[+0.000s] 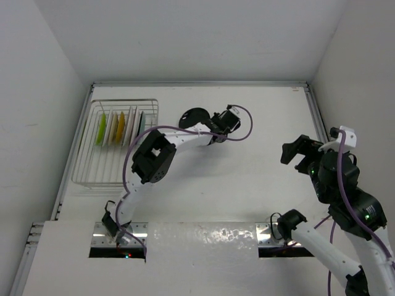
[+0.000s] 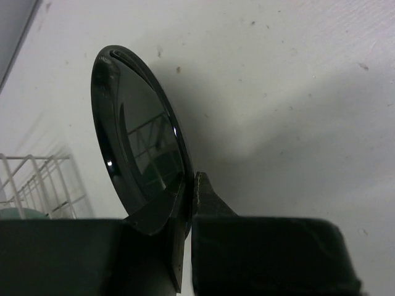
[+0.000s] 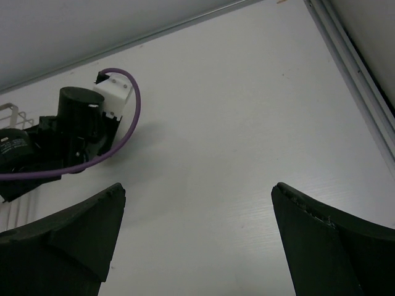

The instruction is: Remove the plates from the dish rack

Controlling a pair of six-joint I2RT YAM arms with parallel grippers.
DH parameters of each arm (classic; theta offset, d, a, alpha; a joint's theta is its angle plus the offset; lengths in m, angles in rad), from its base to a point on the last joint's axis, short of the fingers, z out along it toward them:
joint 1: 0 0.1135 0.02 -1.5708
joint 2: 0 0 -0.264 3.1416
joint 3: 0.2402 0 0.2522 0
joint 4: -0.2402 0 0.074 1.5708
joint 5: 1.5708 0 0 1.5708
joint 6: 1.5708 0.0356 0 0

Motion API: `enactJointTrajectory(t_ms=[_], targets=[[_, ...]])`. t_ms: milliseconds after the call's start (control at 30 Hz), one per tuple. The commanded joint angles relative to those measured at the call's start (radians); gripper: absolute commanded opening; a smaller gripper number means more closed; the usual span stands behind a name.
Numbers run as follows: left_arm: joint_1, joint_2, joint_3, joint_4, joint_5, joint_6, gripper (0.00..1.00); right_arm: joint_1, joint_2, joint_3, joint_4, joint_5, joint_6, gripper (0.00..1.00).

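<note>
Nearest your left wrist lens, the left gripper [image 2: 190, 200] is clenched on a dark plate [image 2: 139, 142] by its rim, on edge over the table [image 2: 296, 92], centre of the overhead frame. Other plates [image 1: 117, 127] stand in the dish rack [image 1: 92, 176], upper left; the right gripper [image 3: 197, 203] is spread and empty. Judged mid-transfer: you must next release it.

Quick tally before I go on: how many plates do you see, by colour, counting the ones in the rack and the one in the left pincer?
Lime green plate: 1
White plates: 2
Yellow plate: 1
Teal plate: 1
Dark plate, clamped in the left pincer: 1
Total: 6, with 5 standing on edge in the rack.
</note>
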Motion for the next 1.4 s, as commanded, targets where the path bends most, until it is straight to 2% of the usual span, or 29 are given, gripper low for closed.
enactJointTrajectory(t_ms=[0,100,200,233,300,333,433,600,633,733,767,800,867,967,1000,1067,1100,1167,1367], targets=[[-0.001,0.013,0.09,0.009,0.0,-0.035,0.0,-0.003,-0.007,-0.013,-0.008,-0.023,-0.039,0.99],[-0.001,0.047,0.094,-0.002,0.047,-0.056,0.01,-0.003,-0.01,-0.04,0.006,-0.045,-0.044,0.99],[-0.001,0.039,0.074,0.004,0.072,-0.072,0.2,-0.004,-0.006,-0.062,0.012,-0.058,-0.045,0.99],[-0.001,0.033,0.071,0.001,0.075,-0.078,0.35,-0.003,-0.004,-0.067,0.012,-0.068,-0.048,0.99],[-0.001,0.021,0.072,-0.015,0.081,-0.087,0.51,-0.003,0.0,-0.071,0.018,-0.077,-0.048,0.99],[-0.001,0.001,0.072,-0.022,0.08,-0.095,0.69,-0.003,0.002,-0.071,0.02,-0.084,-0.05,0.99],[-0.001,-0.059,0.071,-0.054,0.072,-0.118,0.82,-0.003,0.003,-0.07,0.024,-0.088,-0.051,0.99],[0.007,-0.209,0.017,-0.077,0.06,-0.164,0.9,-0.003,0.002,-0.07,0.026,-0.092,-0.053,0.99],[0.017,-0.267,0.0,-0.085,0.051,-0.22,0.91,-0.004,0.0,-0.071,0.027,-0.094,-0.053,0.99],[0.111,-0.395,-0.032,-0.143,0.124,-0.357,0.9,-0.003,-0.001,-0.082,0.035,-0.098,-0.053,0.99],[0.143,-0.43,-0.043,-0.16,0.229,-0.384,0.88,-0.003,0.002,-0.083,0.037,-0.104,-0.053,0.99],[0.216,-0.498,-0.063,-0.157,0.283,-0.403,0.85,-0.003,0.002,-0.091,0.04,-0.109,-0.054,0.99],[0.278,-0.553,-0.1,-0.163,0.345,-0.431,0.81,-0.003,0.002,-0.102,0.056,-0.121,-0.061,0.99],[0.37,-0.591,-0.071,-0.271,0.385,-0.431,0.66,-0.003,-0.007,-0.136,0.092,-0.147,-0.059,0.99],[0.414,-0.584,-0.045,-0.301,0.411,-0.428,0.52,-0.004,-0.009,-0.154,0.099,-0.163,-0.058,0.99],[0.471,-0.574,-0.035,-0.36,0.437,-0.424,0.42,-0.003,-0.009,-0.18,0.125,-0.178,-0.051,0.99],[0.482,-0.568,-0.038,-0.373,0.446,-0.412,0.37,-0.004,-0.006,-0.188,0.133,-0.196,-0.05,0.99],[0.5,-0.564,-0.044,-0.402,0.436,-0.402,0.34,-0.003,-0.001,-0.205,0.152,-0.209,-0.05,0.99],[0.502,-0.577,-0.078,-0.428,0.373,-0.383,0.28,-0.003,0.016,-0.222,0.159,-0.216,-0.064,0.99]])
